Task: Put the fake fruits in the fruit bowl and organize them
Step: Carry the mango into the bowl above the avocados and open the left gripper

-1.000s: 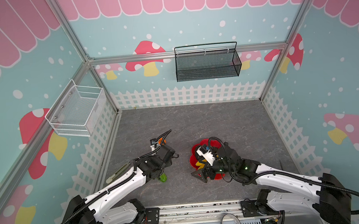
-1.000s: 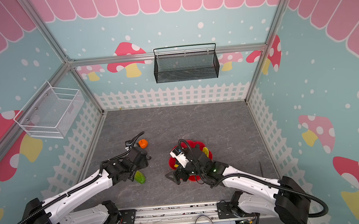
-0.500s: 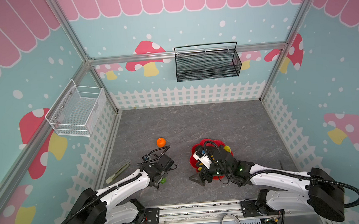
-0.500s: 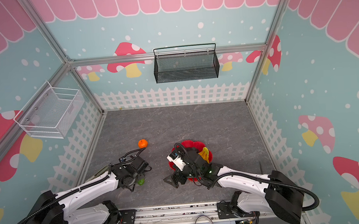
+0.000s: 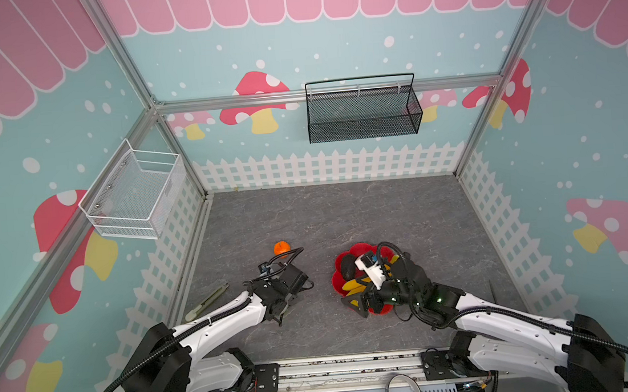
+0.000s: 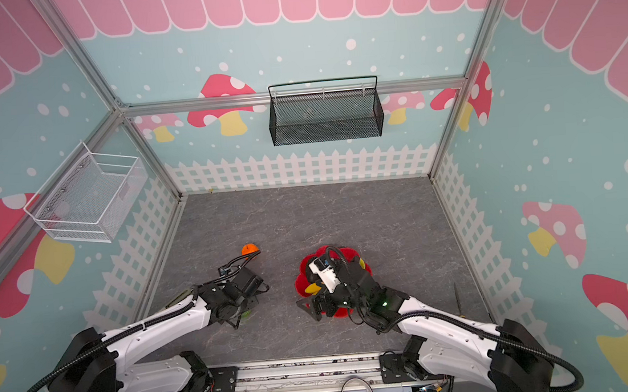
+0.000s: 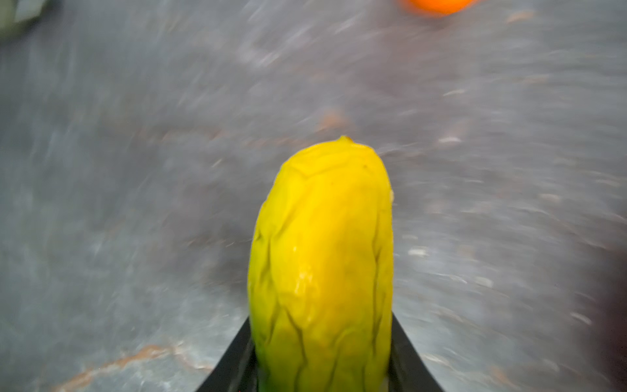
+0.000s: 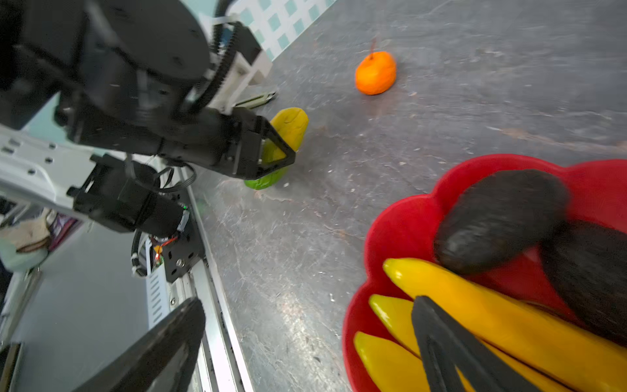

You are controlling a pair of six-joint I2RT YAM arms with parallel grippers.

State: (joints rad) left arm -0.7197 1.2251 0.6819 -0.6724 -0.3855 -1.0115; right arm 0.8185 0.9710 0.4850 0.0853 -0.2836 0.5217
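fruit bowl (image 8: 400, 230) holds bananas (image 8: 475, 305) and avocados (image 8: 498, 217) just under the spread right fingers (image 8: 441, 339); left fingers (image 7: 234, 363) clench the green-yellow fruit (image 7: 322, 271) between them, orange (image 8: 375, 73) lying on the bench (image 8: 441, 118) beyond their tips.

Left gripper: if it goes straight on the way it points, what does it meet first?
The left gripper holds the green-yellow fruit, which leads. Past its tip the wrist view shows only bare tabletop; the orange lies off to one side, probably missed, though depth is unclear.
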